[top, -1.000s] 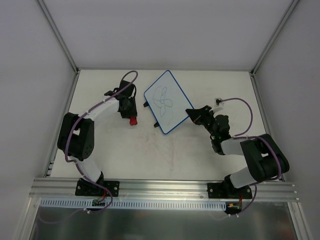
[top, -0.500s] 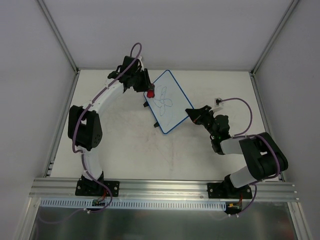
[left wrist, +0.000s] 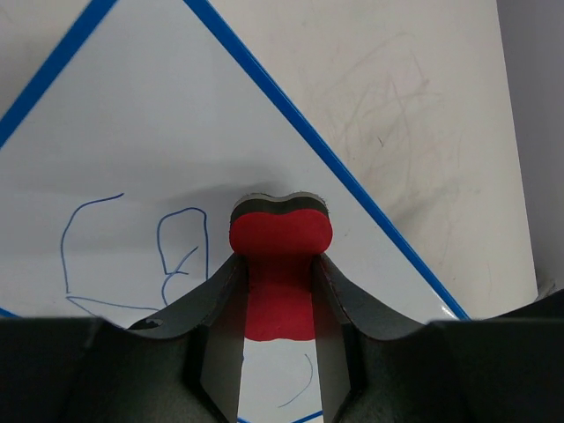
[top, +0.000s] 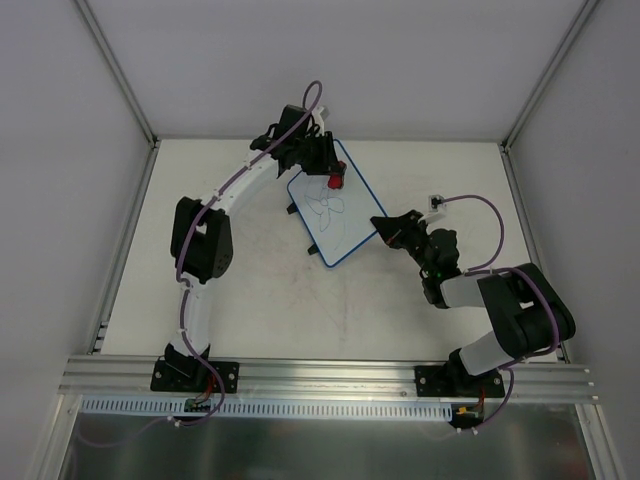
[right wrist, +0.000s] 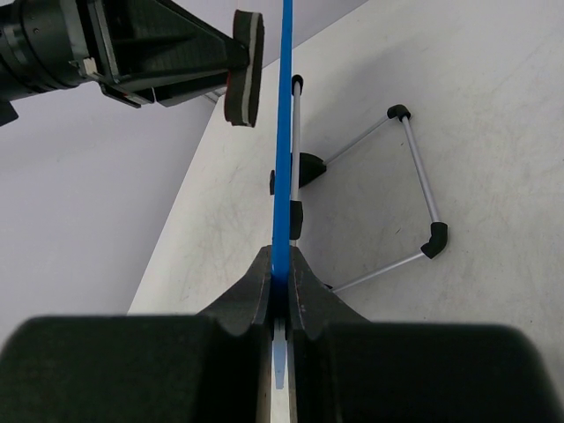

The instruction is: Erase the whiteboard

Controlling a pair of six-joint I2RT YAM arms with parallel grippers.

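We find the whiteboard point(top: 335, 215) toward the far side of the table point(top: 250, 300), its long axis running from the far corner to the near right. The right gripper point(right wrist: 280, 275) is closed on the near-right rim. The left gripper point(left wrist: 280, 264) is clamped on the red eraser point(left wrist: 280, 231) over the board's far end. The right wrist view shows a thin gap between eraser face and board. The scribbles point(top: 328, 208) lie nearward of the eraser. We judge the stroke must press in, then run along that axis toward the right gripper.
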